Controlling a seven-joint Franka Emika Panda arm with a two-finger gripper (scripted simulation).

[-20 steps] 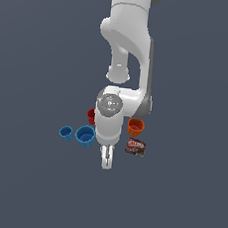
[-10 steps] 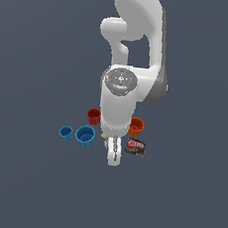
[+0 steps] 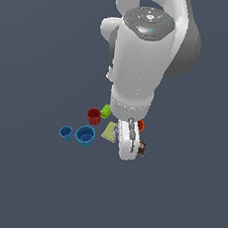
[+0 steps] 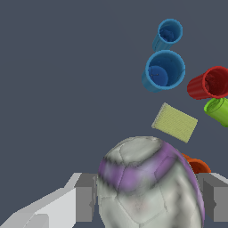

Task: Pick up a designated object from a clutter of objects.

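Observation:
The designated object, a whitish-grey ball [image 4: 149, 187] with dark mottling and a purple band, fills the space between my gripper's [image 4: 149, 198] two grey fingers [image 4: 84, 198], which are shut on it. It hangs above the clutter of objects. In the exterior view the gripper [image 3: 126, 140] points down over the clutter, and only a sliver of the ball [image 3: 116, 132] shows beside the hand. Below lie the yellow-green pad [image 4: 174, 122], a large blue cup [image 4: 164, 71], a small blue cup [image 4: 168, 33], a red cup [image 4: 209, 83], a green cylinder [image 4: 217, 110] and an orange cup [image 4: 196, 165].
A dark brown packet [image 3: 141, 149] peeks out at the hand's side toward the exterior view's right. The white arm [image 3: 141, 59] looms large over the scene and hides part of the clutter. The floor is plain dark grey all around.
The arm has risen toward the exterior camera and looks much larger. The gripper has shifted slightly to the exterior view's right above the clutter.

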